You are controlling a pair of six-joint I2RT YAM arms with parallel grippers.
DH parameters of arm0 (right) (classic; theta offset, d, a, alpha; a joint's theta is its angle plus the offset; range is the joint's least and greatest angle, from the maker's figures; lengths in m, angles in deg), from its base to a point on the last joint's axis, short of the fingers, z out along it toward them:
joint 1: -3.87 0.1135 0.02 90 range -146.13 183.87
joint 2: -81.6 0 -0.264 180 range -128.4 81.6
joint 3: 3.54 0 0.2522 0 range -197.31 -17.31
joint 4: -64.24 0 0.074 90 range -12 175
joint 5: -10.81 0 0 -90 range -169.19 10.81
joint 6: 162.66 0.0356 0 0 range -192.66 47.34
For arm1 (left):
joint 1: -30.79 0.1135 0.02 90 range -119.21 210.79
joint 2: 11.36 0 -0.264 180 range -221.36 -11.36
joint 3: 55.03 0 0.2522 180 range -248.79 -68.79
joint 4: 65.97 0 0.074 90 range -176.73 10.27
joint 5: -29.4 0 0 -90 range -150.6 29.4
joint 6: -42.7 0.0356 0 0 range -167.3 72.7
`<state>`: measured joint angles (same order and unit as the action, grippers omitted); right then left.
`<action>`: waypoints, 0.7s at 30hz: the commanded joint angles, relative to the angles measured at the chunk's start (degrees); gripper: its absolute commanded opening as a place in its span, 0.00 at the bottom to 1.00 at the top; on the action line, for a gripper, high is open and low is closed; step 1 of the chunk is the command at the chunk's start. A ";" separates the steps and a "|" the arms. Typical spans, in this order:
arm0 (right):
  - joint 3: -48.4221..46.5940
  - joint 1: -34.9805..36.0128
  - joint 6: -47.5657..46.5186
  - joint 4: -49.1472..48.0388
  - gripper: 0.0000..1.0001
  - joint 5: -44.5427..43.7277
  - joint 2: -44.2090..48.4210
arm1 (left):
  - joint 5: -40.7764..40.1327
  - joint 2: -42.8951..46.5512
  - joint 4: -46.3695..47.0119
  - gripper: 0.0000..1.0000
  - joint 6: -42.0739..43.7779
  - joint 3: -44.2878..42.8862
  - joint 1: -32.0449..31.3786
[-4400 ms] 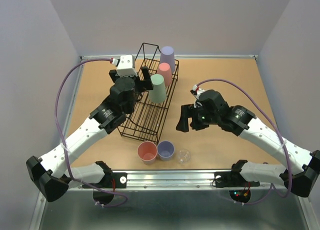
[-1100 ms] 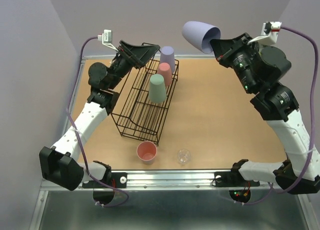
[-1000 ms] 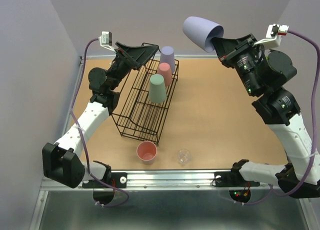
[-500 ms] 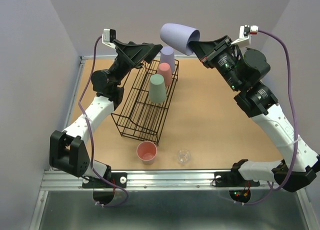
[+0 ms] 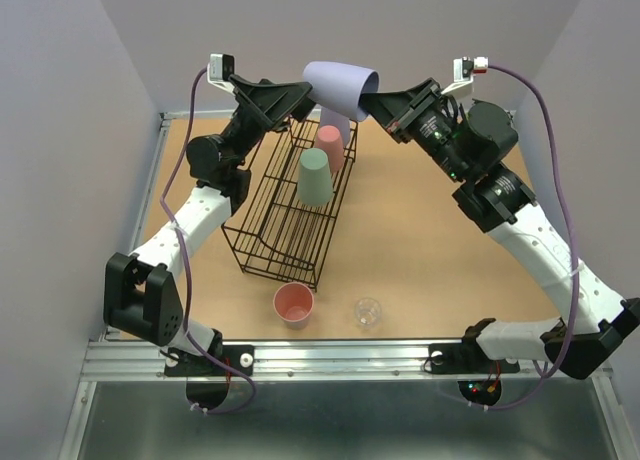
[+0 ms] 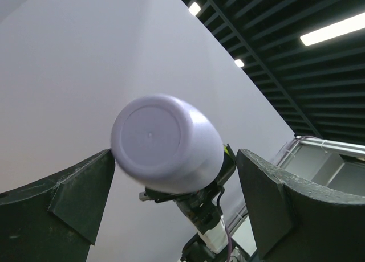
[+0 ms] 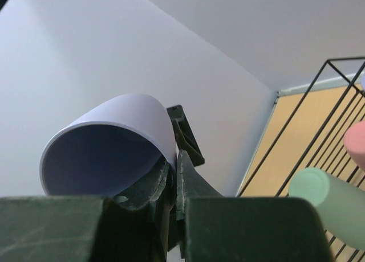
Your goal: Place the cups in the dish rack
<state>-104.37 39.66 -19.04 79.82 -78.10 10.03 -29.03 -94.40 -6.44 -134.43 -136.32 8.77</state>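
Lavender cup (image 5: 340, 85) is held high over the far end of the dish rack (image 5: 283, 220), lying sideways, base pointing at the left jaws, mouth toward the right jaws, which are clamped on its rim. Left jaws are spread wide with nothing in them, just beside that base. Mint cup (image 5: 315, 176) stands mouth-down in the rack.

You see a lavender cup (image 5: 340, 85) of smooth, matt plastic, opaque like the pink cup (image 5: 294, 303) and green cup (image 5: 315, 177). The clear cup (image 5: 367, 312) is glossy, see-through plastic. The rack (image 5: 283, 225) is thin black wire. The table (image 5: 440, 230) looks like matt, grainy board. The left fingers (image 6: 68, 205) are dark, rough-textured plastic.
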 commanded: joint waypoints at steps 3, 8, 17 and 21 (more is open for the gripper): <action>2.51 0.16 1.66 -6.13 0.01 4.62 -0.32 | 0.51 0.25 4.76 0.98 1.43 -4.37 0.05; 3.92 0.16 2.01 -6.57 0.00 5.25 -0.50 | -0.11 0.43 3.17 0.89 2.49 -4.28 -0.04; 4.27 0.16 1.04 -6.92 0.01 5.95 -1.90 | 0.77 0.34 2.73 0.44 2.40 -4.81 -0.57; 5.15 0.16 1.39 -6.75 0.01 8.23 -2.79 | 0.95 1.30 1.41 0.18 3.54 -4.37 -0.65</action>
<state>-101.01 39.53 -17.33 75.15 -73.27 8.39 -29.75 -95.30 -7.73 -132.53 -137.87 8.79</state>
